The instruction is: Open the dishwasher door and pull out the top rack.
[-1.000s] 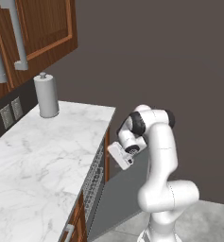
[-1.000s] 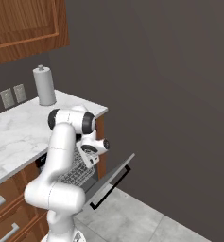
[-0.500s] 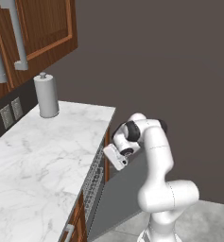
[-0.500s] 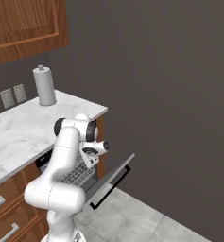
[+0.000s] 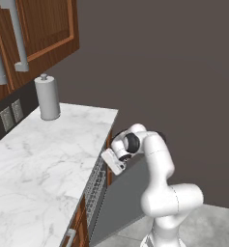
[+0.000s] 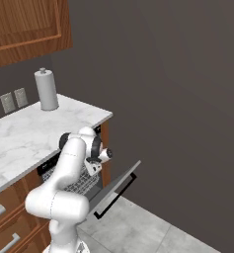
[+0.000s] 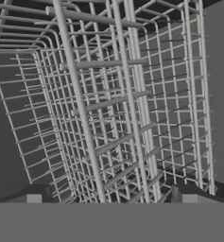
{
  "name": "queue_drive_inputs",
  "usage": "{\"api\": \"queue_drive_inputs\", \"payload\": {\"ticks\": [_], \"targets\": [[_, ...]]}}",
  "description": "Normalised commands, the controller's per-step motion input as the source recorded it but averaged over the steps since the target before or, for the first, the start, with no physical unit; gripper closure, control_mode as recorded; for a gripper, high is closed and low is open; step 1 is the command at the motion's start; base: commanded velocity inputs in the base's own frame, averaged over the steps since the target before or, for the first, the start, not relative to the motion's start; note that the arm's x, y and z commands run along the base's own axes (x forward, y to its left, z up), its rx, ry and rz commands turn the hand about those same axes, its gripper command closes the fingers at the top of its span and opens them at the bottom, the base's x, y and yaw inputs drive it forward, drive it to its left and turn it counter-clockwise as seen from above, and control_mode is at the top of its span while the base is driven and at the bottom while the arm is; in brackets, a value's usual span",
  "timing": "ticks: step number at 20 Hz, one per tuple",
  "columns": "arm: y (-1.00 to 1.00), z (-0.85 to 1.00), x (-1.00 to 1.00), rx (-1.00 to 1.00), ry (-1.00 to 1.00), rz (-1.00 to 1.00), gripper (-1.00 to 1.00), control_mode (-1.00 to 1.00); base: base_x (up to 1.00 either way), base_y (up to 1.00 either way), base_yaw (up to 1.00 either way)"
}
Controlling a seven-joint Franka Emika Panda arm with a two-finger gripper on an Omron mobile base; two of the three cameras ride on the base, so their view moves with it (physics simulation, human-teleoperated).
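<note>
**Door down, going for the top rack**

Dishwasher door (image 6: 119,185) hangs partly open. Gripper (image 7: 108,198) sits spread wide, nothing held, right up against the top rack (image 7: 127,108), which is still inside the cavity under the counter (image 5: 43,164). Next, I reckon: straddle a front wire, close, pull straight out.

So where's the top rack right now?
The top rack sits inside the dishwasher under the marble counter, behind the half-lowered dishwasher door; in the hand view its wires lie just ahead of the open pincer.
</note>
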Motion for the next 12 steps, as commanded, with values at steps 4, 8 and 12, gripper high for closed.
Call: {"api": "queue_drive_inputs", "payload": {"ticks": [4,8,12], "targets": [[0.21,-0.31,0.19,0.0,0.0,0.0,-1.0,-1.0,0.0,0.0,0.0],[0.26,-0.16,0.15,0.0,0.0,0.0,-1.0,-1.0,0.0,0.0,0.0],[0.22,-0.08,0.06,0.0,0.0,0.0,-1.0,-1.0,0.0,0.0,0.0]]}}
